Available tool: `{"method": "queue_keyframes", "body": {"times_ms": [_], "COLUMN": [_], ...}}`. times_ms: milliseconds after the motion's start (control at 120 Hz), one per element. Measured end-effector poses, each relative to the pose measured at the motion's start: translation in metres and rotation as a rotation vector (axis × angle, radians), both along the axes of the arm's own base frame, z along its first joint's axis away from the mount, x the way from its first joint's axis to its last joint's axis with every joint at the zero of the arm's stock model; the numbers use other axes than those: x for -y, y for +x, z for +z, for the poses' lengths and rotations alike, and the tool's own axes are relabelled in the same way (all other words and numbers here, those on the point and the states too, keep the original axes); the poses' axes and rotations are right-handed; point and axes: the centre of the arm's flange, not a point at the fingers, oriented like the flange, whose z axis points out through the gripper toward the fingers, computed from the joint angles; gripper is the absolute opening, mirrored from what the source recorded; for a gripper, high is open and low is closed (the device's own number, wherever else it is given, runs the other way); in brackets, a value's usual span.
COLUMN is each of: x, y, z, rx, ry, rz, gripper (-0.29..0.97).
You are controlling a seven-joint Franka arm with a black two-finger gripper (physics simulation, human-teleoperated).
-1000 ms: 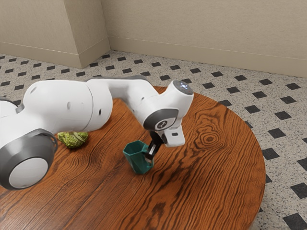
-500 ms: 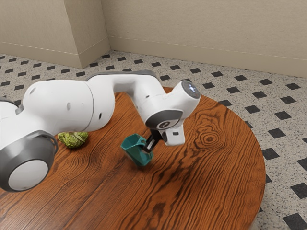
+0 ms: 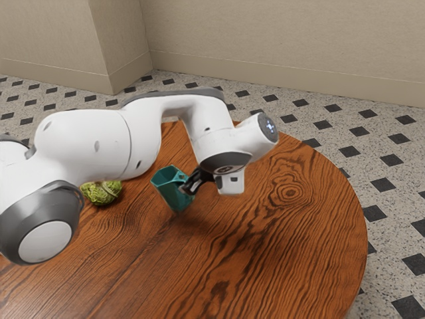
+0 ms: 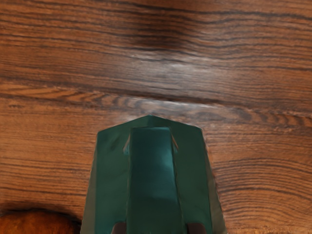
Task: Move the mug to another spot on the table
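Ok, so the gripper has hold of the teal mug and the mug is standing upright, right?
Not quite. The gripper does hold the teal mug, but the mug is tilted, not upright; the exterior view shows its mouth leaning toward that view's left.

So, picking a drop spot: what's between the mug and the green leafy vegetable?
Bare table only, seen in the exterior view, between mug and green leafy vegetable.

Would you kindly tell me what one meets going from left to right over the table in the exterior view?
cabbage → mug → gripper
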Motion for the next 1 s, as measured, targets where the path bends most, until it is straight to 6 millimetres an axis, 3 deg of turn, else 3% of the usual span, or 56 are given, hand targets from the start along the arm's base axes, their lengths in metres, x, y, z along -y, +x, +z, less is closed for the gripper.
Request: {"method": "queue_keyframes", "body": {"times_ms": [133,333,550,817,1000], "x": [-0.013,-0.022,-0.013,-0.004,-0.003], "y": [0.015,0.025,0.031,0.030,0.029], "z": [0.003,-0.020,-0.038,-0.037,-0.047], "rx": [0.021,-0.006,-0.040,-0.059,-0.079], "ry": [0.041,0.117,0.197,0.231,0.241], "rz": [0.006,0.020,0.039,0.058,0.057], "gripper": [0.01,0.01,0.00,0.00,0.00]}}
